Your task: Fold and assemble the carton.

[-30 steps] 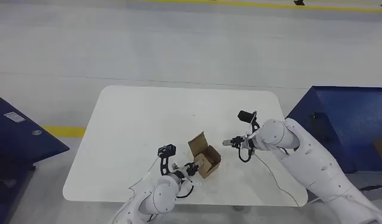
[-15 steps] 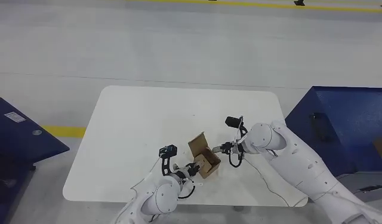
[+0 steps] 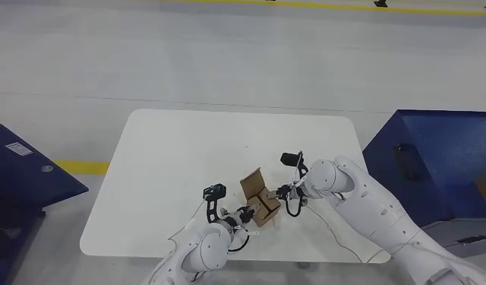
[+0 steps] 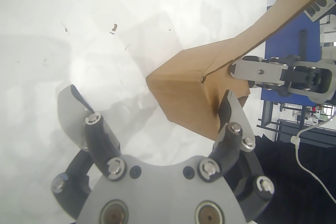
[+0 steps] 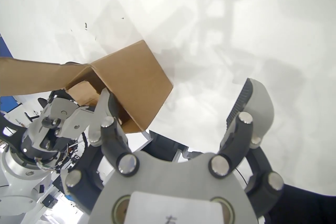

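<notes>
Carton: 1, brown, count confirmed in all three views. The carton stands on the one white table, in the half nearer the robot, roughly mid-width. Its top is open. 1 long flap stands up and leans outward from the carton's far rim. A shorter flap appears to lie at the rim beside it, but I cannot tell its angle.

Grippers: 2, each with 2 fingers.

Left gripper: at the carton's near-left side, up by its open top. Jaws spread wide, nothing clamped. One of its fingers is over the rim at the carton's open top; the other is off the carton, over bare table. A bottom corner of the carton sits between the two.

Right gripper: at the carton's right side, level with the open top. Jaws also spread wide, gripping nothing. One finger reaches over the rim into the opening and rests on a short flap there; the other hangs clear of the carton, over the table.

The two grippers face each other across the carton and are near one another.
</notes>
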Robot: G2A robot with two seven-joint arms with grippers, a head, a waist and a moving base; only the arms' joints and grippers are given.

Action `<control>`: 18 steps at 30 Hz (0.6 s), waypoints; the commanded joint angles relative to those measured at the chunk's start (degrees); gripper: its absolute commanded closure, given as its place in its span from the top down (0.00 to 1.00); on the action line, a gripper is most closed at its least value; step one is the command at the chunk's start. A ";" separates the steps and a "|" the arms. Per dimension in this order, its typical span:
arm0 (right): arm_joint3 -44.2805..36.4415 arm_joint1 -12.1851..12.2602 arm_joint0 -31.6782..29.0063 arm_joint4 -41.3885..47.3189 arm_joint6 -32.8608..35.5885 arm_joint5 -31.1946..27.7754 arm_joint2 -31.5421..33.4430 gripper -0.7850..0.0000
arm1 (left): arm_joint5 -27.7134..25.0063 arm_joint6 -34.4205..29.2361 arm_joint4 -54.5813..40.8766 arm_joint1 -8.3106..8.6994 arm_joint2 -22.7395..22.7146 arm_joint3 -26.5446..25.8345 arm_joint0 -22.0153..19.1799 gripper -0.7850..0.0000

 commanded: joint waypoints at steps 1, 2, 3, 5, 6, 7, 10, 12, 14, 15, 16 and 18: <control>-0.23 0.02 0.00 0.10 0.25 -0.20 0.47 1.00 | 0.07 -0.04 0.13 -0.09 -0.04 -0.21 0.01 1.00; -0.36 0.03 0.00 0.04 0.34 -0.29 0.61 1.00 | 0.11 0.01 0.23 -0.11 -0.08 -0.24 0.03 1.00; -0.62 0.08 -0.10 -0.03 0.57 -0.41 0.89 1.00 | 0.02 0.00 0.23 -0.16 -0.17 -0.35 0.09 1.00; -0.88 0.13 -0.31 -0.17 0.80 -0.43 1.16 1.00 | 0.09 -0.09 0.45 -0.22 -0.23 -0.12 0.05 1.00; -1.10 0.15 -0.48 -0.49 1.02 -0.44 1.25 1.00 | 0.46 -0.28 0.69 -0.30 -0.13 0.30 -0.07 1.00; -1.15 0.16 -0.63 -0.74 1.15 -0.32 1.28 1.00 | 0.64 -0.36 0.70 -0.39 -0.06 0.48 -0.19 1.00; -1.03 0.04 -0.80 -1.62 1.17 -0.02 1.13 1.00 | 1.06 -0.41 0.75 -0.65 0.16 1.12 -0.53 1.00; -0.87 -0.12 -0.89 -1.85 1.21 0.05 1.07 1.00 | 1.43 -0.54 0.76 -0.87 0.34 1.46 -0.85 1.00; -0.82 -0.23 -0.86 -1.98 1.25 0.04 1.12 1.00 | 1.42 -0.43 0.88 -0.99 0.41 1.38 -0.99 1.00; -0.97 -0.28 -0.85 -1.82 1.33 -0.20 1.33 1.00 | 1.26 -0.17 0.80 -1.07 0.34 1.09 -0.92 1.00; -1.11 -0.28 -0.88 -1.66 1.33 -0.37 1.60 1.00 | 1.19 -0.03 0.75 -1.11 0.24 0.97 -0.80 1.00; -1.35 -0.23 -1.11 -1.55 1.32 -0.53 2.09 1.00 | 0.92 0.13 0.87 -1.16 0.07 0.80 -0.60 1.00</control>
